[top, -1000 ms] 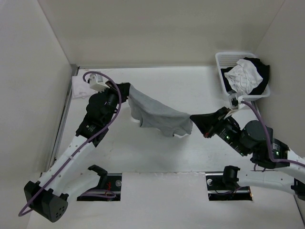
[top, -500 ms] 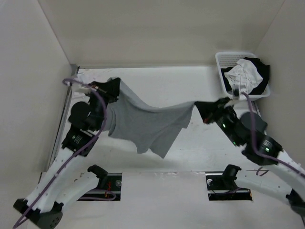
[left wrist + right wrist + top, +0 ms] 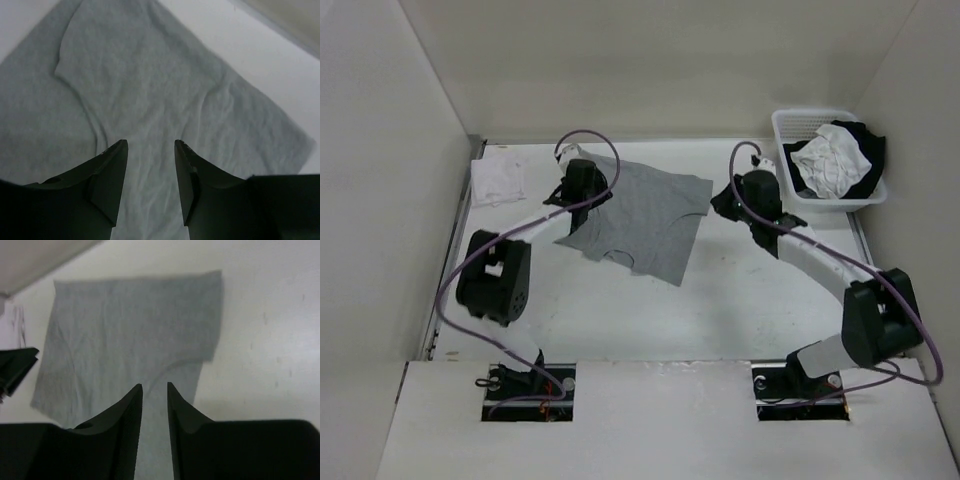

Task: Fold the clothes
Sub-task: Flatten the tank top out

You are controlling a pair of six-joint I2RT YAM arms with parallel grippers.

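The clothes (image 3: 640, 215), a plain heather-grey knit garment, lie spread flat on the white table (image 3: 750, 290) at the back middle. My left gripper (image 3: 588, 196) hovers over its left edge, jaws apart with nothing between them. In the left wrist view the gripper (image 3: 150, 143) looks down on bare grey fabric (image 3: 150, 80). My right gripper (image 3: 722, 205) is just off the garment's right edge, also open and empty. The right wrist view shows the gripper (image 3: 154, 386) above the whole garment (image 3: 130, 335), with a curved fold in the fabric near the fingertips.
A white basket (image 3: 782, 128) holding white and black garments (image 3: 835, 162) stands at the back right. A small white cloth (image 3: 498, 178) lies at the back left by the wall. Walls close in the table on the left, back and right.
Both arms carried the hanging garment toward the back and laid it flat. Both grippers then let go of it and opened.
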